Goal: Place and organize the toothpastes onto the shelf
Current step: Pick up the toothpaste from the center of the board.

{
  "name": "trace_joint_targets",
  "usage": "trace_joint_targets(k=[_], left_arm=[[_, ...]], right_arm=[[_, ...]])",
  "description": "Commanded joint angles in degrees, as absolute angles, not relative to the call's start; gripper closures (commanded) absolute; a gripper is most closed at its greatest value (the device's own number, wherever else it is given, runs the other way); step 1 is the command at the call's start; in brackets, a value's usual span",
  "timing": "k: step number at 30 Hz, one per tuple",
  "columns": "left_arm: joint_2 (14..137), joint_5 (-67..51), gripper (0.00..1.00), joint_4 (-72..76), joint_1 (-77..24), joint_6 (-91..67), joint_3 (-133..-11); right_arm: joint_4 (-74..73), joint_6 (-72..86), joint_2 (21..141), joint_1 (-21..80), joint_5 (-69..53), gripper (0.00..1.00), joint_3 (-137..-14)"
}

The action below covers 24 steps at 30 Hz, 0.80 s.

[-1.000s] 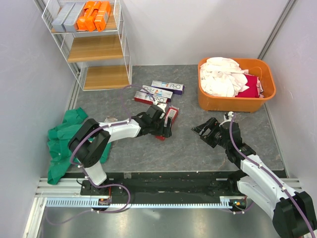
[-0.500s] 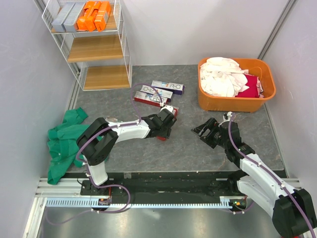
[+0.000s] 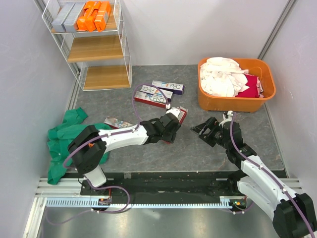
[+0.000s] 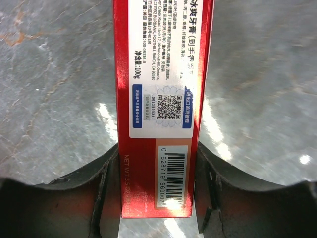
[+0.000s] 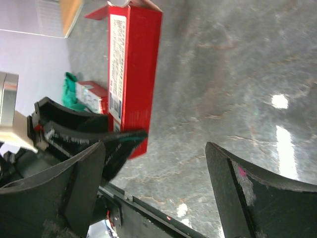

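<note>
Table (image 3: 198,151): grey stone-pattern top, both my arms reaching over it from the near edge.

Shelf (image 3: 94,48): stands at the far left corner. Its top tier carries grey and orange cartons (image 3: 81,15).

Loose cartons (image 3: 157,92): three lie flat on the table between the shelf and my left arm. A fourth lies near the green cloth (image 3: 64,136).

Red carton (image 3: 179,118): the item in hand, near the table's middle and well apart from the shelf. Its long axis runs straight out from my left wrist, pointing away from the arm bases and slightly right. The shelf lies back and to the left of it, so I judge the carton must swing left and travel far before it can go in. I cannot tell whether its far end is clear of the table.

Left gripper (image 3: 173,127): partly closed, clamped on the carton's near end. In the left wrist view both fingers (image 4: 106,183) press the carton's narrow sides, barcode face up. The grip looks square and centred.

Right gripper (image 3: 205,130): spread wide, holding nothing, just right of the carton. Its fingers (image 5: 247,193) frame bare table.

Finding: the left arm is nearer the shelf and has the carton, but the next move is to pass it to the right gripper.
</note>
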State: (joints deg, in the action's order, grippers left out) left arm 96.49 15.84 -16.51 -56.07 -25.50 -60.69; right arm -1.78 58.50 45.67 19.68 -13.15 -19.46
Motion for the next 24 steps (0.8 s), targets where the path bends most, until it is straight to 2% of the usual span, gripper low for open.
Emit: trace_joint_targets(k=[1,17,20,23,24], left_arm=[[91.1,14.8,0.54,-14.6,-58.7,-25.4,-63.3],[85.6,13.2,0.54,-14.4,-68.8,-25.2,-66.3],[85.8,13.7,0.54,-14.0,-70.3,-25.0,-66.5],[85.6,13.5,0.54,-14.3,-70.7,-26.4,-66.4],[85.5,13.6,0.54,-14.3,-70.7,-26.7,-66.3]], right_arm=[[2.2,58.2,43.5,19.5,-14.2,0.1,-19.8],[8.9,60.8,41.5,19.4,-16.7,0.12,-16.5],[9.8,61.3,41.2,19.5,-17.3,0.15,-16.1],[11.5,62.0,39.7,19.5,-17.8,0.25,-15.2],[12.6,62.2,39.3,19.5,-17.9,0.35,-14.9]])
